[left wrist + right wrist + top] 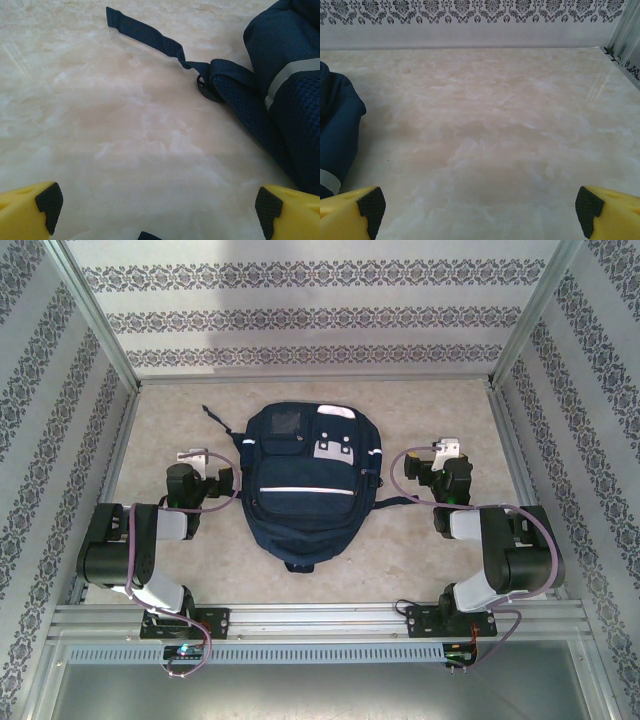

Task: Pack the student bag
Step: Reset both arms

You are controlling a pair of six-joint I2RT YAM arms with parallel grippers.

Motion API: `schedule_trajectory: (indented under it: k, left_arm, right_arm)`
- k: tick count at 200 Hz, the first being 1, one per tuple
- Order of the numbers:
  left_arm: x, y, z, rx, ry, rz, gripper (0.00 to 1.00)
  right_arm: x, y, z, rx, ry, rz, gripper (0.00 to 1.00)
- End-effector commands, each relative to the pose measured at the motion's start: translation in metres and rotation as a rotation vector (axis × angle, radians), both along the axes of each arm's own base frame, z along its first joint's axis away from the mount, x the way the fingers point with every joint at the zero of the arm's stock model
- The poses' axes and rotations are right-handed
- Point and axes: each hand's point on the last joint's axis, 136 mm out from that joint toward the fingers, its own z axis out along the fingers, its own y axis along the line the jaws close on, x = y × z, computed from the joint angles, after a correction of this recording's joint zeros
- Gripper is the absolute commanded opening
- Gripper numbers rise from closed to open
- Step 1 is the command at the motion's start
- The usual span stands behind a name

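A robot lab test cell is showing: an aluminium frame (97, 315) is enclosing a marble-look table (180, 410), patterned panels (320, 315) are lining it, and a rail (320, 618) is carrying the arm bases.

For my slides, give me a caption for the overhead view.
Navy backpack lying on the marbled table between the left arm and the right arm, neither touching it.

Top camera looks down; low wrist cameras face forward, sharing the backpack (300, 525).

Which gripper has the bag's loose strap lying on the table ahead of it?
The left gripper: the strap trails from the student bag ahead of its open jaws. The right gripper faces plain table beside the bag.
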Motion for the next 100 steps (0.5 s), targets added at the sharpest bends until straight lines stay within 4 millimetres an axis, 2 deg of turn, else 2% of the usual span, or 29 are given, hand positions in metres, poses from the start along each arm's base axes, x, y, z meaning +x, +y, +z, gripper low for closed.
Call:
schedule_trajectory:
  k: [1,100]
  left_arm:
    - [0.0095,-0.0029,0.0161,0.020,-0.061,-0.014,1.00]
    - [0.0097,-0.0032,0.0156,0.023,-0.057,-0.014,1.00]
  right_arm:
    - [-0.0017,0.0010,0.0016,-0.013,-0.006,-0.002,0.98]
    - [-0.0016,0.0007,0.0016,-0.013,-0.006,-0.004,0.98]
